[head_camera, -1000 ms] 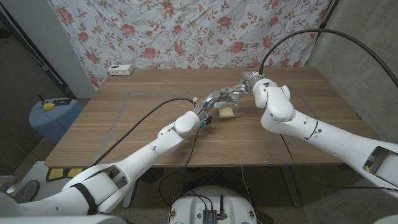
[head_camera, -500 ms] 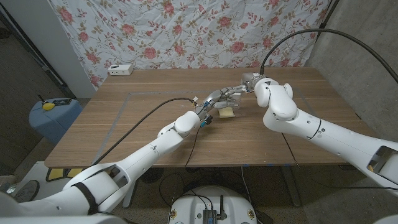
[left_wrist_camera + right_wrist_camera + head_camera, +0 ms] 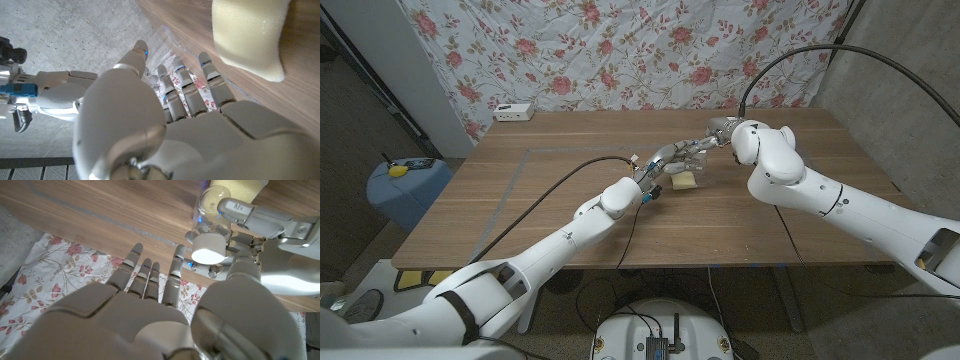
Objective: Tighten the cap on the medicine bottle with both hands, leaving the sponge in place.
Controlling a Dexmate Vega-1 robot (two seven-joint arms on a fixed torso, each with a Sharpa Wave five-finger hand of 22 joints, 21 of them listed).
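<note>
medicine bottle upright, white cap up, in left hand.

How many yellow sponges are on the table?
1. The sponge lies on the wooden table, right beside the left hand holding the clear bottle. Others could be hidden behind the arms.

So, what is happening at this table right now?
A two-armed robot is working on a clear medicine bottle near the middle of the wooden table. The left robot hand grips the bottle, whose white cap is on. The right robot hand is beside it, fingers spread, not touching the cap. A yellow sponge lies close by.
</note>
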